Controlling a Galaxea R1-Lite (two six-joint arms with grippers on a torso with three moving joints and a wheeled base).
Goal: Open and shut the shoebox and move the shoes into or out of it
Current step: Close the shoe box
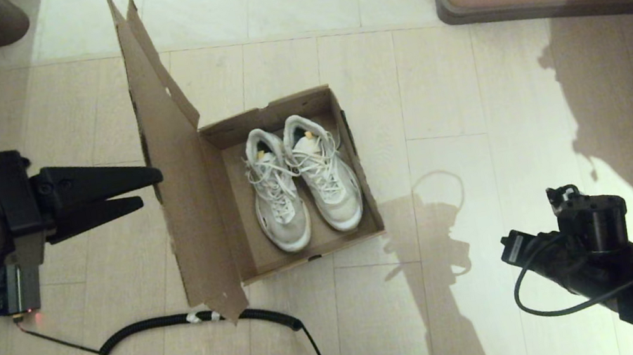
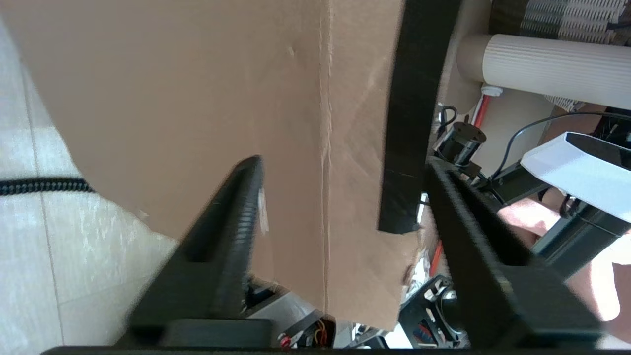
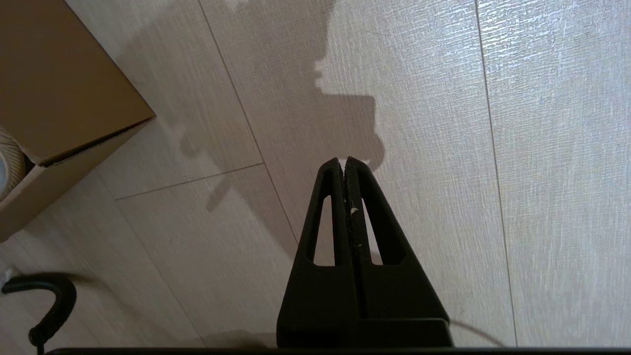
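Left gripper [image 1: 151, 188] gaped at upright lid [image 1: 172, 163] of shoebox [image 1: 303, 250], holding nothing; right gripper [image 3: 345, 162] clenched, parked. Thin cardboard looked light, floppy; shoes [image 1: 301, 180] best pinched at collar

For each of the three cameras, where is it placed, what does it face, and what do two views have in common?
Head view: high, looking down at the open brown cardboard shoebox holding white sneakers; both arms show.
Left wrist view: behind the open left hand, facing the raised lid.
Right wrist view: behind the shut right hand, facing pale floor tiles.
Shared: the shoebox appears in all three views.
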